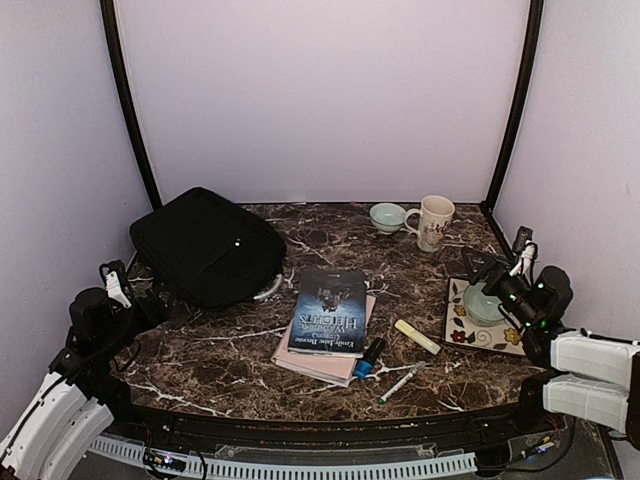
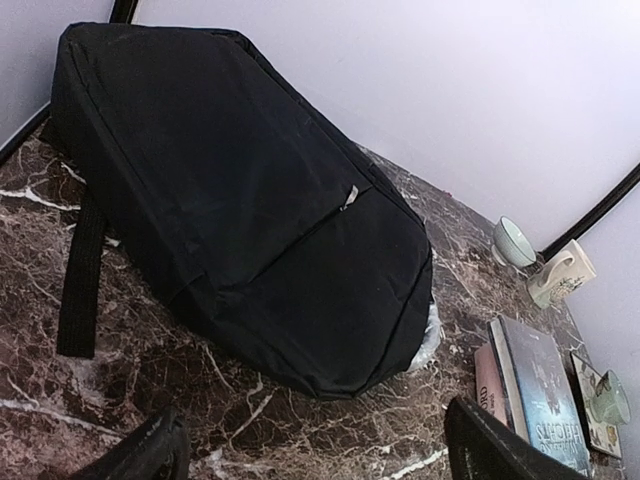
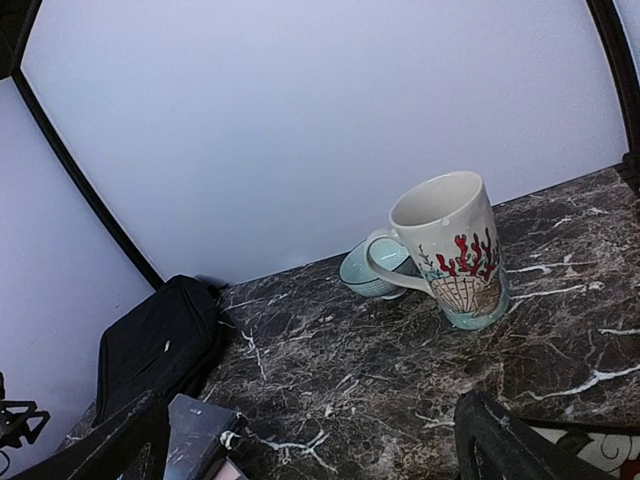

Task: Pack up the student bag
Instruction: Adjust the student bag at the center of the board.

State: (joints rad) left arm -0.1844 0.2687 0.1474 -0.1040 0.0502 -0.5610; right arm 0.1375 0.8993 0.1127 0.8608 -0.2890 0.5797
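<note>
Top external view first: where do you see the student bag (image 1: pixel 208 247)?

— It lies flat on the table (image 1: pixel 230 350), at the far left, close beside the book (image 1: pixel 328 310) in the middle. In my left wrist view it fills most of the picture, just ahead of the left gripper (image 2: pixel 320 462).

— And the grippers?

— Both have the jaws wide apart and hold nothing. The right gripper (image 3: pixel 310 455) hangs at the right side, near the plate (image 1: pixel 460 330), far from the bag.

— How will the bag handle, do you think?

— I judge it soft and floppy. The black fabric will probably fold and sag when I lift one edge, so it will not keep its shape. It looks rather light, but I cannot tell if something is inside. It is not fragile and not very slippery.

— Where should I take hold?

— I would pinch the fabric at the near edge, or beside the silver zipper pull (image 2: pixel 350 196). The pull itself is small and easy to miss. The strap (image 2: pixel 80 280) lies flat on the marble at the left, so it is harder to get under.
</note>
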